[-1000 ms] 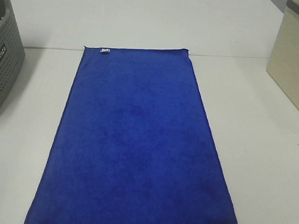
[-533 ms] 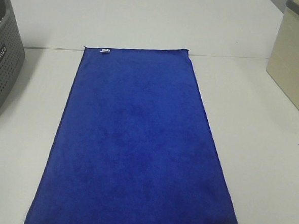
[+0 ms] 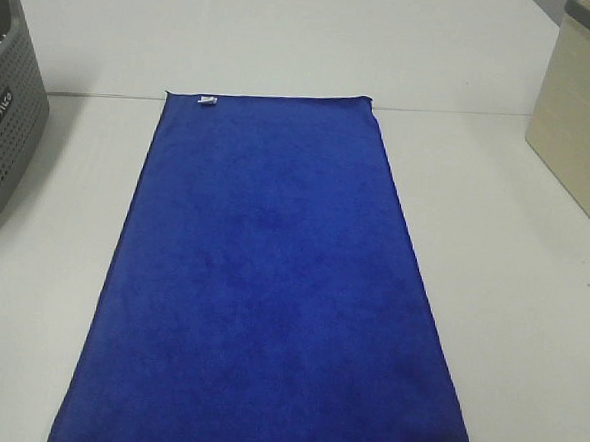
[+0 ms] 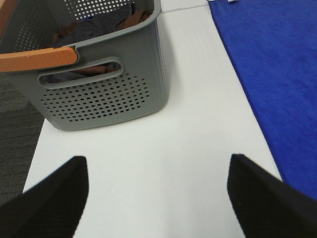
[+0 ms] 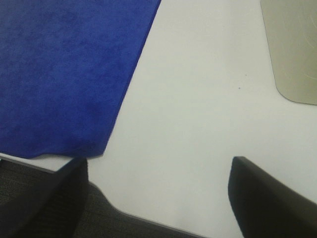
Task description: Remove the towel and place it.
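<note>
Exterior high view: towel (image 3: 266, 289) lies flat, soft and limp; best pinched at a hemmed corner toward six o'clock. Left gripper (image 4: 157, 191) and right gripper (image 5: 157, 191) jaws spread, empty.

We saw the towel (image 3: 266, 289) lying flat along the middle of the worktop (image 3: 511, 294), a basket (image 3: 6, 113) holding clothes (image 4: 96, 25) at its left, a box (image 3: 582, 118) at its right.
</note>
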### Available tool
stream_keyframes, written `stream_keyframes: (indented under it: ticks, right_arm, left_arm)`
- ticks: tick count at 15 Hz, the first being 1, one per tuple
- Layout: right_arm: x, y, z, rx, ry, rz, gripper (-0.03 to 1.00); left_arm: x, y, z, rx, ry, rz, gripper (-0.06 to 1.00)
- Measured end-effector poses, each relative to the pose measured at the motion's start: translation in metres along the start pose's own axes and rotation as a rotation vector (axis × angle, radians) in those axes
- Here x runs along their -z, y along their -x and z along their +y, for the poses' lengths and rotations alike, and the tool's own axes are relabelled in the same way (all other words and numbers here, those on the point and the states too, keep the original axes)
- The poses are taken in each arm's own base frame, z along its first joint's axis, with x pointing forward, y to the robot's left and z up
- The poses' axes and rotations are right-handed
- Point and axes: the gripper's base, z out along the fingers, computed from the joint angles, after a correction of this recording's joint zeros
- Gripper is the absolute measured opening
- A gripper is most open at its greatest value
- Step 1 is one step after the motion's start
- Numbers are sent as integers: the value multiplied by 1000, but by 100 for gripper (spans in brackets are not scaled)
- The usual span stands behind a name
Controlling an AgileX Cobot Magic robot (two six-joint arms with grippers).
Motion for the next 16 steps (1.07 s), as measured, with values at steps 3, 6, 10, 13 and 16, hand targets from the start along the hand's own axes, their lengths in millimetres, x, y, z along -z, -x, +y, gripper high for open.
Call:
stream_keyframes:
  ticks: [3, 6, 10, 13, 16]
  right_arm:
    - [0, 0, 1, -15, -9, -1, 76]
    - [-1, 1, 2, -71, -77, -3, 76]
    - [-1, 1, 2, -76, -74, -4, 76]
    - [-1, 1, 2, -76, -74, -4, 76]
    - [-1, 1, 2, -76, -74, -4, 76]
  left_arm:
    - [0, 1, -5, 63, -59, -6, 74]
    - [0, 1, -7, 77, -76, -8, 74]
    - [0, 1, -7, 75, -72, -8, 74]
    - [0, 1, -7, 75, -72, -8, 74]
    - [0, 1, -7, 75, -72, -8, 74]
